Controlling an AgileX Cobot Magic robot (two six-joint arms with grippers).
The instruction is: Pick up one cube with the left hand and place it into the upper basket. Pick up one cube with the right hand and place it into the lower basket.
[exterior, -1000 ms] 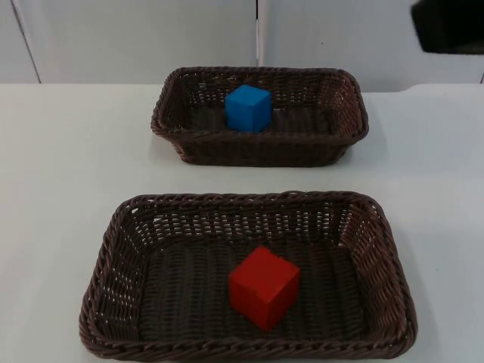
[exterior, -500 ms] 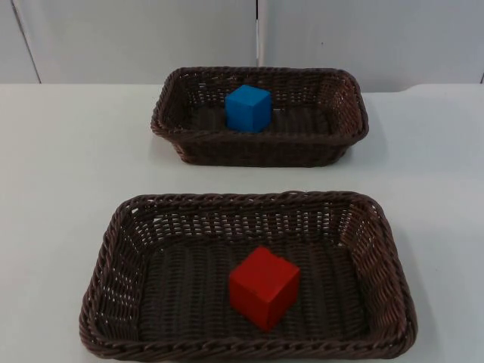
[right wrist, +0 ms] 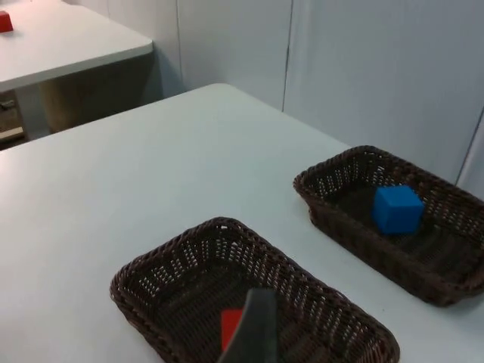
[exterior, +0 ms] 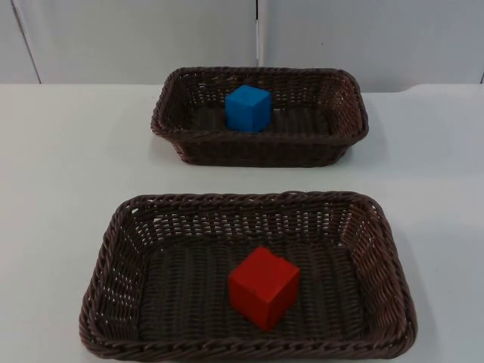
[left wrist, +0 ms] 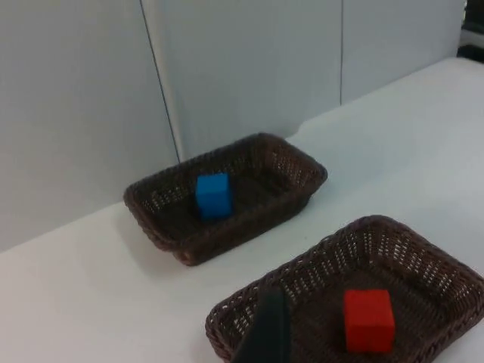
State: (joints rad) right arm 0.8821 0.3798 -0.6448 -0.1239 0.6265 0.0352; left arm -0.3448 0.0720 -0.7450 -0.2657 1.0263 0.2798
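Observation:
The upper basket, dark brown wicker, stands at the back of the table with a blue cube resting inside it. Nearer the front, the lower basket holds a red cube on its floor. My left gripper hangs high above the table, off to the side of both baskets, and looks over the blue cube and the red cube. From the other side, my right gripper is raised well above the lower basket, with the blue cube farther off.
The white table top stretches out on both sides of the baskets. A grey partition wall closes the back edge. Beyond the table's edge stands a second white table.
A dark part of the right arm at the top view's upper right corner has drawn out of sight. Baskets and cubes have not moved.

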